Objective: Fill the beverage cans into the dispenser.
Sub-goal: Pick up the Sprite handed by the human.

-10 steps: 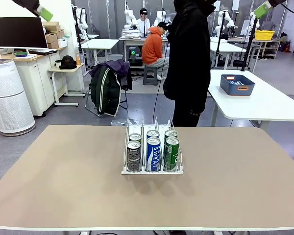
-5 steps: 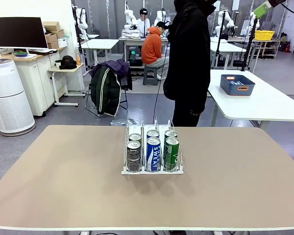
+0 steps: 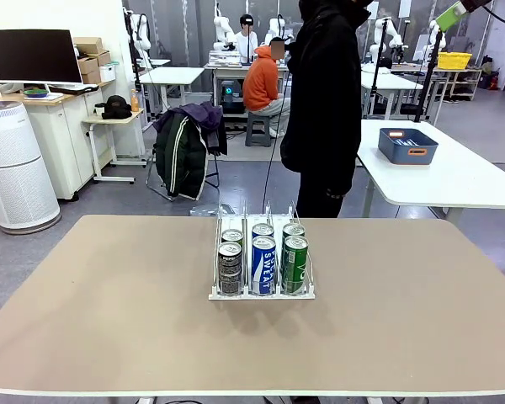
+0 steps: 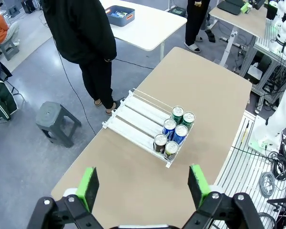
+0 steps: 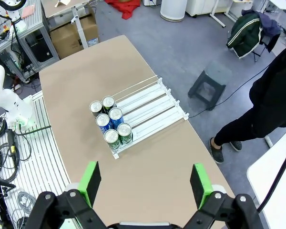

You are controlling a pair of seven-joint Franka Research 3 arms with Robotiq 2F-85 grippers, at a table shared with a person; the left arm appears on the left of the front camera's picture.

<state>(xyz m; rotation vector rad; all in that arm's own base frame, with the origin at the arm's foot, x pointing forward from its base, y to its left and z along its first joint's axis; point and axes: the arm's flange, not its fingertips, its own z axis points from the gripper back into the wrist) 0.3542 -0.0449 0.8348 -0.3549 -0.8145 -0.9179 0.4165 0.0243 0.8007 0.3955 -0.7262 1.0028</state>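
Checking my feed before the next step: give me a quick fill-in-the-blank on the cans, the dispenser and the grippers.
The dispenser holds ___ beverage cans in all. Each of its three lanes holds ___ cans. In the front view, the middle lane's near can is coloured ___. The left gripper and right gripper both stand ___ (open or shut).
Missing words: six, two, blue, open.

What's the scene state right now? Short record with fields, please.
cans: six, all in the dispenser, two per lane, at the robot-side end
lanes, robot's left to right: dark, blue, green
left gripper: open, empty, high above the table
right gripper: open, empty, high above the table
person: standing at the far side, not reaching in
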